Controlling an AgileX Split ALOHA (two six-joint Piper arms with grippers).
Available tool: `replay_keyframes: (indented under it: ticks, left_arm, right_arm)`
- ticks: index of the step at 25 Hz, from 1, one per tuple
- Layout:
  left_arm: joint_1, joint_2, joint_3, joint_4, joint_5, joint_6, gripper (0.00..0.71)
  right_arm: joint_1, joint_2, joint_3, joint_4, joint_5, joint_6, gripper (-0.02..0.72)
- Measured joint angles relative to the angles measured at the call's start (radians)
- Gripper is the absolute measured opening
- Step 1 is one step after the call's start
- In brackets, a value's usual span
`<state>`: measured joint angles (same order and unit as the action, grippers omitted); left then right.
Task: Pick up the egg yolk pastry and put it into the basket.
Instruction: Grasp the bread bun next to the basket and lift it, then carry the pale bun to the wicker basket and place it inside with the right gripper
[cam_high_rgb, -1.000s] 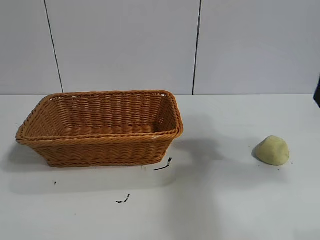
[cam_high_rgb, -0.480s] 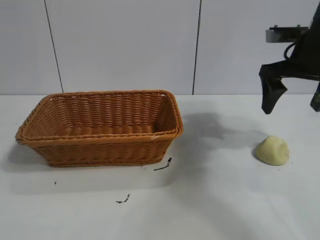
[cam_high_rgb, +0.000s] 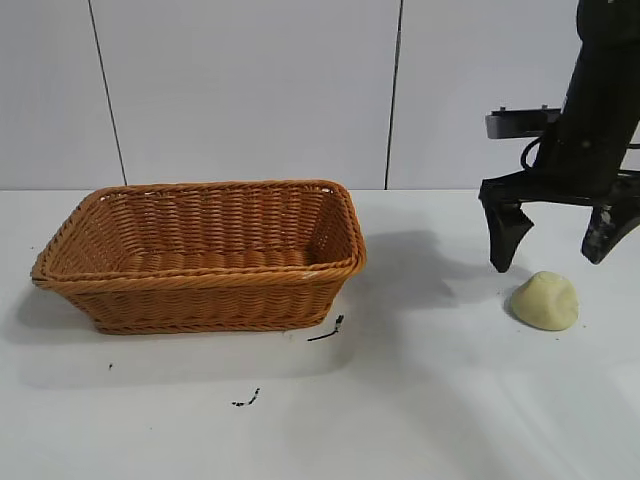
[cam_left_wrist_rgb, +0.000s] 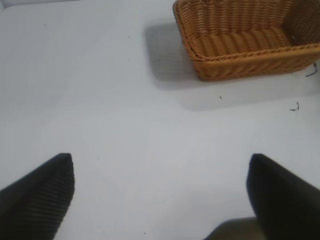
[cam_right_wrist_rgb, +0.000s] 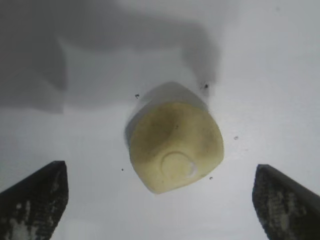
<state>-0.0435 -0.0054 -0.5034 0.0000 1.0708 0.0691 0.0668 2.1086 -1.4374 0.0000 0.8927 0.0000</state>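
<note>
The egg yolk pastry (cam_high_rgb: 545, 300), a small pale yellow dome, lies on the white table at the right. It also shows in the right wrist view (cam_right_wrist_rgb: 175, 146), between and ahead of the fingers. My right gripper (cam_high_rgb: 552, 258) hangs open just above and behind it, fingers spread wider than the pastry, not touching it. The orange-brown wicker basket (cam_high_rgb: 200, 285) stands at the left and holds nothing I can see. It also shows in the left wrist view (cam_left_wrist_rgb: 240, 60). My left gripper (cam_left_wrist_rgb: 161, 165) is open over bare table, away from the basket, and is out of the exterior view.
A white wall with dark seams stands behind the table. Small black marks (cam_high_rgb: 326, 333) lie on the table in front of the basket. Bare table lies between the basket and the pastry.
My right arm has come into view from the upper right and dropped down and left to hang over the pastry. The pastry and the basket have not moved.
</note>
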Motion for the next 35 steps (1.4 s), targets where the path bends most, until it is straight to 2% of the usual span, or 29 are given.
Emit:
replay_keyframes:
  ticks: [9, 11, 13, 18, 20, 25, 30, 35]
  left_arm:
    - [0.000, 0.000, 0.000, 0.000, 0.000, 0.000, 0.696]
    - [0.000, 0.000, 0.000, 0.000, 0.000, 0.000, 0.696]
    - [0.000, 0.000, 0.000, 0.000, 0.000, 0.000, 0.696]
    - [0.000, 0.000, 0.000, 0.000, 0.000, 0.000, 0.696]
    - [0.000, 0.000, 0.000, 0.000, 0.000, 0.000, 0.696]
    - [0.000, 0.000, 0.000, 0.000, 0.000, 0.000, 0.696]
    - [0.000, 0.000, 0.000, 0.000, 0.000, 0.000, 0.696]
    - [0.000, 0.000, 0.000, 0.000, 0.000, 0.000, 0.696]
  right_arm:
    - [0.000, 0.056, 0.000, 0.016, -0.031, 0.000, 0.693]
    - [0.000, 0.056, 0.000, 0.016, -0.030, 0.000, 0.669]
    - [0.000, 0.056, 0.000, 0.016, -0.029, 0.000, 0.596]
    - [0.000, 0.056, 0.000, 0.016, -0.007, 0.000, 0.239]
    - [0.000, 0.052, 0.000, 0.016, -0.006, 0.000, 0.176]
    - [0.000, 0.008, -0.035, 0.015, 0.036, 0.000, 0.143]
    - [0.017, -0.077, -0.199, 0.014, 0.162, 0.000, 0.143]
    - [0.090, -0.085, -0.387, 0.011, 0.253, 0.000, 0.141]
